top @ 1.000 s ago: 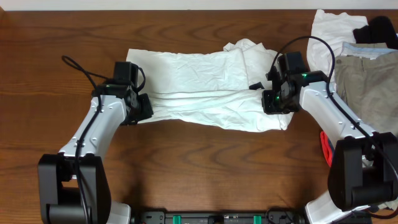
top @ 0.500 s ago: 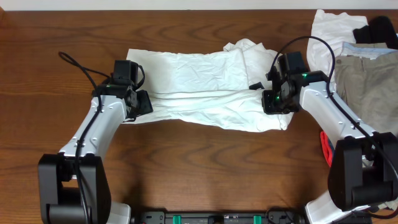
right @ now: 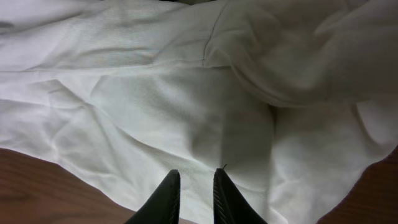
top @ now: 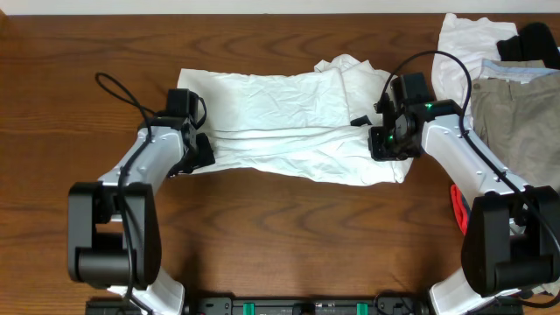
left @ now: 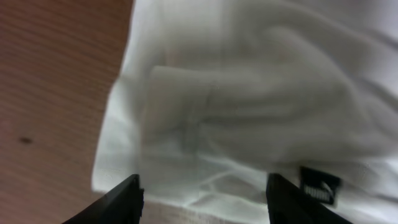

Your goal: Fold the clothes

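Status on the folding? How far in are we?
Done: the white garment looks folded lengthwise into a long band. In hand: the right gripper hovers slightly open over its right end, empty, and the left gripper hangs open over the left end, holding nothing. Left: folding that band across, plus the khaki trousers, white piece and black piece piled far right.

Between left gripper (top: 198,150) and right gripper (top: 385,147): 1 white garment (top: 280,122). Beyond the right gripper: 1 khaki trousers (top: 516,114), 1 white piece (top: 462,39), 1 black piece (top: 535,42).
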You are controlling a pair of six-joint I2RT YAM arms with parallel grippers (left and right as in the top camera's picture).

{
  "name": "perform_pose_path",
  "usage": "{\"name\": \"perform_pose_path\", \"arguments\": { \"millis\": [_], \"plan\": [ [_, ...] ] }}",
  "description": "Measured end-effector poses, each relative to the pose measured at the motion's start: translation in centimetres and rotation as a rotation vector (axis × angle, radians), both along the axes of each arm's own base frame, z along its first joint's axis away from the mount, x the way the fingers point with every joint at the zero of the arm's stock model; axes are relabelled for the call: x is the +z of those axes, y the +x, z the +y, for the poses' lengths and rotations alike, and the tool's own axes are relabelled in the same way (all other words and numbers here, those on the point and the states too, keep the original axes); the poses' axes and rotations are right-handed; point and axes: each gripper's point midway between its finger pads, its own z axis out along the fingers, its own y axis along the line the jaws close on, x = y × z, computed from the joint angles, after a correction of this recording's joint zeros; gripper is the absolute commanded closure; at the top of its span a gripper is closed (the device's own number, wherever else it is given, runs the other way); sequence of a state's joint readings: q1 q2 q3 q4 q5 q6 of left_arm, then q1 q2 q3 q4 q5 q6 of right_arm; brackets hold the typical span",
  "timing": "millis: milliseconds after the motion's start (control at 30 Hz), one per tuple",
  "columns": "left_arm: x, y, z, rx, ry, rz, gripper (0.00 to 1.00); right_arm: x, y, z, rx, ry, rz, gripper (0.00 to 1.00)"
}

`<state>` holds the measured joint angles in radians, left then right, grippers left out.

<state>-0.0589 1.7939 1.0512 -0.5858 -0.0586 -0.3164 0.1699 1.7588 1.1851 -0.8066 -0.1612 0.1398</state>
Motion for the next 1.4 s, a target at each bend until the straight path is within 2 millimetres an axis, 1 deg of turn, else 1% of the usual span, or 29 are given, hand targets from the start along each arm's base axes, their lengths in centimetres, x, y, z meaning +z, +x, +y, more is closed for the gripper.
{"name": "perform_pose_path", "arguments": {
  "millis": [133,200,267,333,400,433,467,700,800,833,867,900,933,967,1000,1067,1100,1133,1200,1300,1400],
  "plan": [
    [-0.2,0.4,0.0,0.000,-0.001,-0.010,0.38,0.0,0.0,0.0,0.000,0.000,0.001,0.83],
    [-0.2,0.5,0.0,0.000,-0.001,-0.014,0.42,0.0,-0.1,0.0,0.000,-0.001,0.003,0.83],
    [-0.2,0.5,0.0,0.001,-0.001,-0.016,0.53,0.0,-0.1,0.0,0.000,-0.001,0.006,0.84],
    [-0.2,0.5,0.0,0.002,-0.002,-0.017,0.67,0.0,-0.2,0.0,0.000,-0.002,0.007,0.84],
    [-0.2,0.6,0.0,0.000,-0.001,-0.019,0.88,0.0,-0.2,0.0,0.000,-0.002,0.007,0.84],
    [-0.2,0.6,0.0,-0.001,-0.001,-0.020,0.93,0.0,-0.2,0.0,0.000,-0.002,0.007,0.84],
    [-0.2,0.6,0.0,-0.002,0.000,-0.020,0.94,0.0,-0.2,0.0,0.000,-0.002,0.007,0.85],
    [-0.1,0.7,0.0,-0.005,0.000,-0.026,0.94,0.0,-0.2,-0.1,0.000,-0.003,0.007,0.85],
    [0.9,1.5,-0.1,-0.006,-0.002,-0.071,0.94,0.0,-0.2,-0.1,-0.001,-0.005,0.007,0.85],
    [1.6,2.2,-0.1,-0.005,-0.005,-0.112,0.94,0.0,-0.2,-0.1,-0.001,-0.005,0.007,0.86],
    [2.7,3.4,-0.2,-0.006,-0.008,-0.175,0.94,0.0,-0.2,-0.1,-0.001,-0.005,0.006,0.86],
    [4.4,5.1,-0.3,-0.005,-0.013,-0.268,0.94,0.0,-0.2,-0.1,-0.001,-0.006,0.007,0.86],
    [5.2,5.8,-0.3,-0.006,-0.015,-0.305,0.94,-0.1,-0.2,-0.1,-0.001,-0.005,0.007,0.86],
    [6.6,7.1,-0.4,-0.005,-0.019,-0.374,0.94,-0.1,-0.2,-0.1,-0.001,-0.006,0.007,0.86],
    [8.0,8.4,-0.5,-0.005,-0.023,-0.444,0.88,-0.1,-0.2,-0.1,-0.001,-0.006,0.007,0.87],
    [9.7,10.1,-0.6,-0.011,-0.024,-0.524,0.56,-0.1,-0.2,-0.1,-0.001,-0.006,0.008,0.87],
    [9.9,10.4,-0.6,-0.005,-0.028,-0.534,0.47,-0.1,-0.2,-0.1,-0.001,-0.006,0.009,0.87],
    [9.7,10.5,-0.6,-0.002,-0.029,-0.533,0.42,-0.1,-0.3,-0.1,-0.001,-0.006,0.011,0.87],
    [8.6,10.2,-0.5,0.002,-0.028,-0.497,0.41,-0.1,-0.3,-0.1,-0.001,-0.007,0.014,0.88],
    [6.2,8.8,-0.1,0.009,-0.020,-0.400,0.41,-0.1,-0.4,-0.1,-0.001,-0.007,0.015,0.89],
    [5.1,7.6,0.4,0.019,-0.015,-0.337,0.42,-0.1,-0.4,-0.1,-0.001,-0.007,0.015,0.89]
  ]
}}
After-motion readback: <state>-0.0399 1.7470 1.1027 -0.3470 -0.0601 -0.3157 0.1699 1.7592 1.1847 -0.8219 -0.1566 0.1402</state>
